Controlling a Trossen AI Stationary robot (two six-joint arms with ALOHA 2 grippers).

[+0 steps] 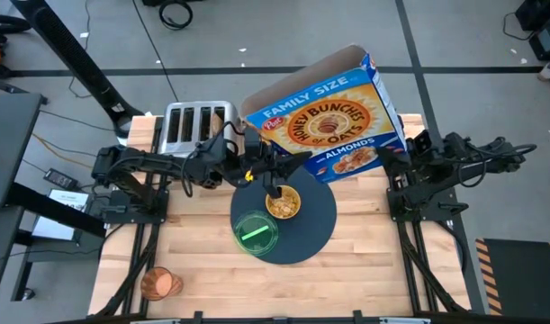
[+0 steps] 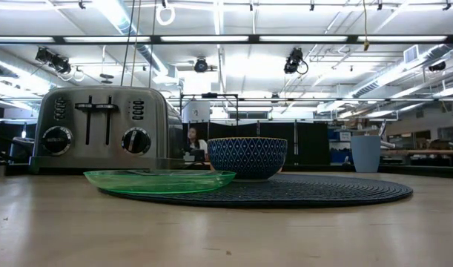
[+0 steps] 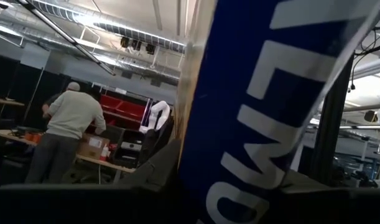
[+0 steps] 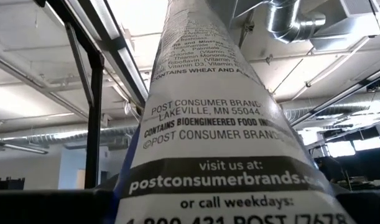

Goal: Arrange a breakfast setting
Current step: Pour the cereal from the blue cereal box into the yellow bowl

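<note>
We are partway through the setting, and cereal seems to be the step in hand. Our two arms hold the big blue-and-yellow cardboard cereal box (image 1: 324, 112) tipped over the table: the right gripper (image 1: 399, 155) seems clamped on its lower end and the left gripper (image 1: 256, 166) at its left side, near the bottom; both wrist views show the carton right against the fingers, though the fingertips themselves are hidden. The silver four-slot toaster (image 1: 195, 124) stands at the back of the wooden table (image 1: 365, 270); we cannot see a toast slice. The large dark blue-grey round woven mat (image 1: 315, 220) lies mid-table. On it sits the small blue patterned cereal bowl (image 1: 284, 203), already holding golden cereal, directly below the box's lowered corner. Just beside it, the small translucent green plate (image 1: 255, 233) overlaps the mat's edge and looks empty. The amber cup (image 1: 159, 283) waits well apart, at the table's near left corner. Apple and spoon are not in sight, so those, the toast and the cup seem left to place.
</note>
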